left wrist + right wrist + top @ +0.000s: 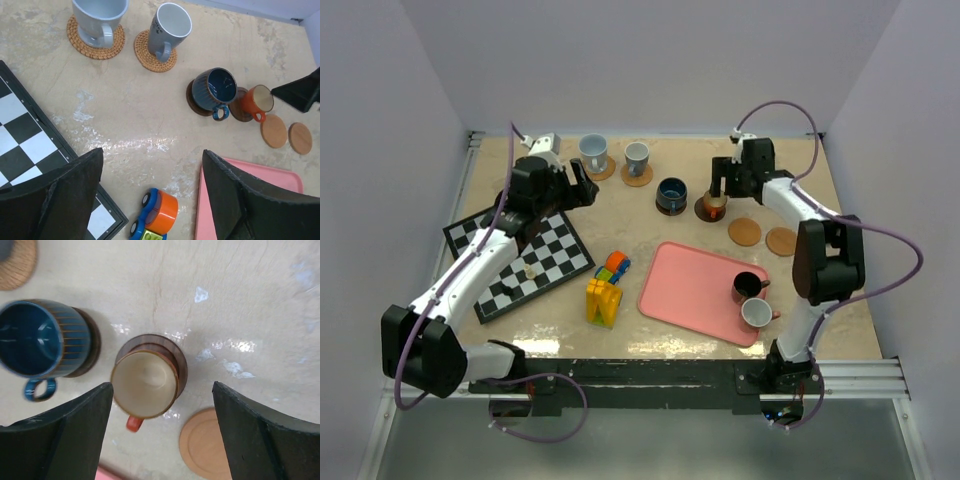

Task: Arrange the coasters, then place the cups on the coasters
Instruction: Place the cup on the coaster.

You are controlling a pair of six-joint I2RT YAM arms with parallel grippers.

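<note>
Tabletop seen from above and behind two robot arms. Right gripper (718, 188) poised over a small tan glazed cup with an orange handle (145, 385), black fingers (75, 435) spread wide on either side, touching neither wall nor handle. Cup upright on a dark brown round wooden coaster (176, 359), seemingly a little off-centre. Just to its left, a navy ribbed cup (671, 193) on another dark disc. Further back-left, two pale blue-white cups (593, 151) on woven orange-tan coasters (155, 59). Near the tan cup, two bare light wooden coasters (744, 232), side by side. On a pink rectangular plastic tray (685, 280), a black cup (748, 286) and a grey-white cup (756, 312), close together. Left gripper (582, 186) hovering back-left beside a black-and-white chessboard (520, 258), fingers likewise apart and empty.

Probably at the letting-go of the tan cup, with four of six seated. To do this well: rise straight up before swinging away, keeping both fingers clear of rim and handle so as not to nudge the cup off its disc. Then down to the tray for the black cup, gripping on the side away from its neighbour, and onto the nearer bare coaster, centred.
</note>
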